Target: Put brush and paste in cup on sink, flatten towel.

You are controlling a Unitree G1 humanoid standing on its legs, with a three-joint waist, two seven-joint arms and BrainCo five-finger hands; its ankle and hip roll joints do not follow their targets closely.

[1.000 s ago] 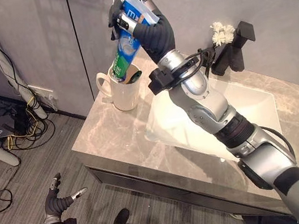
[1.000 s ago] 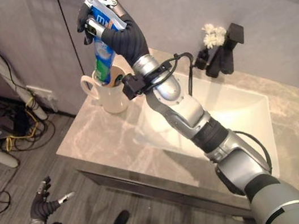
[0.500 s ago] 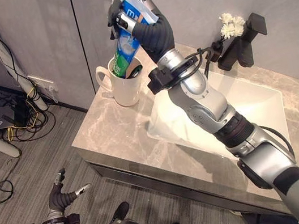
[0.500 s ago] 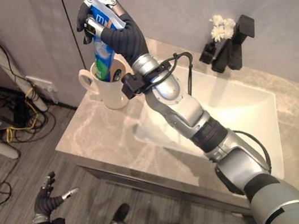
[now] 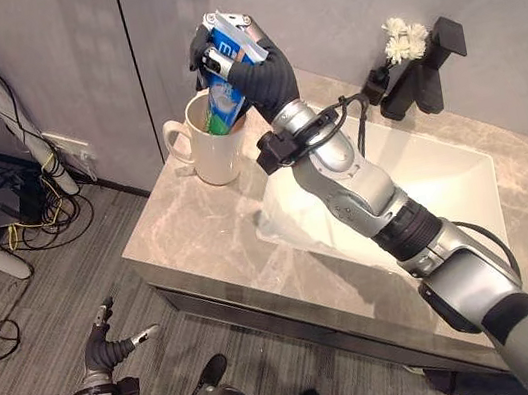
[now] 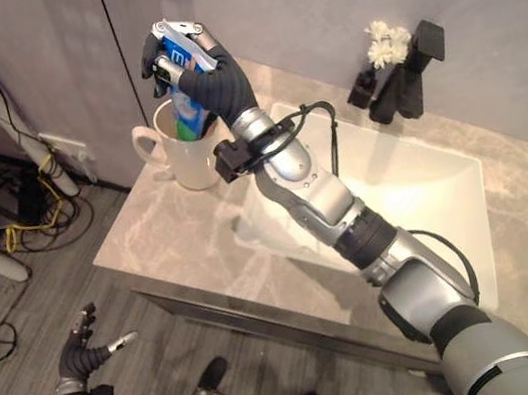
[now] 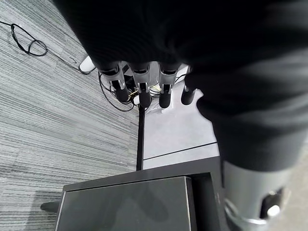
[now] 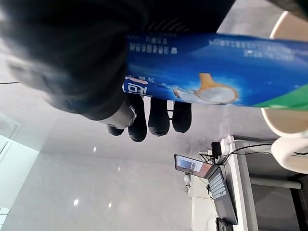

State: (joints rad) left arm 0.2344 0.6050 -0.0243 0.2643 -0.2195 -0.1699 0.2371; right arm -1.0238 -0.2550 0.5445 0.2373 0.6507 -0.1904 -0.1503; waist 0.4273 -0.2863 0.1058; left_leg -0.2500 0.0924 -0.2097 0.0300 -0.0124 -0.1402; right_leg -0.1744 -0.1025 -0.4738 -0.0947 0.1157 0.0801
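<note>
I see my right robot hand (image 5: 256, 57) curled round the blue-and-green toothpaste tube (image 5: 225, 97), its lower end inside the white ceramic cup (image 5: 206, 151) near the marble tabletop's (image 5: 200, 239) back-left corner; my left robot hand (image 5: 107, 347) hangs low, fingers relaxed.

place: mock bathroom in an office or lab | cues: marble tabletop (image 5: 200, 239) with white sink (image 5: 446, 192), black faucet (image 5: 420, 70), grey carpet floor (image 5: 42, 326)

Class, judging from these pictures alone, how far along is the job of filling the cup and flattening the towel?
In hand: the right hand grips the toothpaste tube, its lower end inside the white cup on the sink counter. The brush cannot be made out. Left: releasing the tube, flattening the towel. The left hand hangs low, open.
</note>
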